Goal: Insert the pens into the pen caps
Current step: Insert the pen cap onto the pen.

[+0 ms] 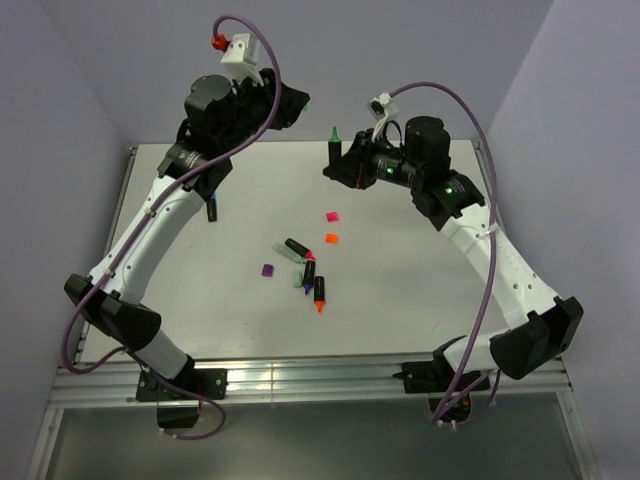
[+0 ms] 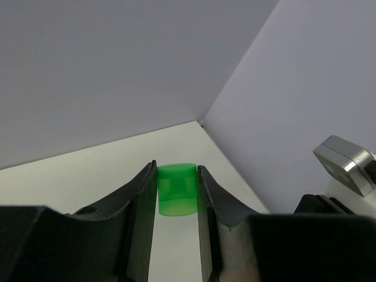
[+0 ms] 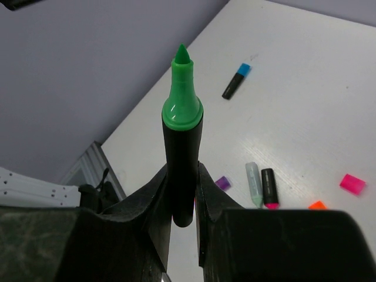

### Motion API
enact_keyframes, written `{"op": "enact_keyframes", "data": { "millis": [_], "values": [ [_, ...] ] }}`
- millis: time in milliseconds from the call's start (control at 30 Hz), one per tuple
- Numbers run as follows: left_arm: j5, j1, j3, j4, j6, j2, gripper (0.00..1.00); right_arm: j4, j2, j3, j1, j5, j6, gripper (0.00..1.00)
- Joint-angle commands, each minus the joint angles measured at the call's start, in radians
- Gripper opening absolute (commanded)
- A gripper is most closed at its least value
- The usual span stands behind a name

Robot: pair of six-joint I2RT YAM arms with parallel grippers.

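Left wrist view: your left claw is partly closed, pinching a see-through green plastic cap at its fingertips.
Right wrist view: your right claw is clamped tight on a black-barrelled green-tipped marker, tip pointing up.
Top view: both claws hang toward the far side of the white table. The loose markers and small coloured caps lie mid-table.

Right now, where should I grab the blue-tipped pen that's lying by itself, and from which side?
Grip the blue-tipped pen across the middle of its black barrel, coming straight down from above. It lies flat on the table, alone, so both long sides are free.
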Motion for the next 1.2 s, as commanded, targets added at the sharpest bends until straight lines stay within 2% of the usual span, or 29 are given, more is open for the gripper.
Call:
{"op": "enact_keyframes", "data": {
  "millis": [0,200,900,1167],
  "values": [
    [-0.086,-0.026,0.05,0.018,-0.001,0.01,0.0,0.035,0.034,0.079,0.035,0.027,0.069,0.0],
    [-0.293,-0.129,0.125,0.002,0.048,0.06,0.0,0.026,0.084,0.129,0.081,0.026,0.11,0.0],
    [-0.331,-0.181,0.088,0.001,0.08,0.057,0.0,0.028,0.1,0.14,0.075,0.038,0.144,0.0],
    [-0.364,-0.19,0.054,-0.002,0.093,0.05,0.0,-0.006,0.089,0.134,0.069,0.153,0.118,0.0]
  ]
}}
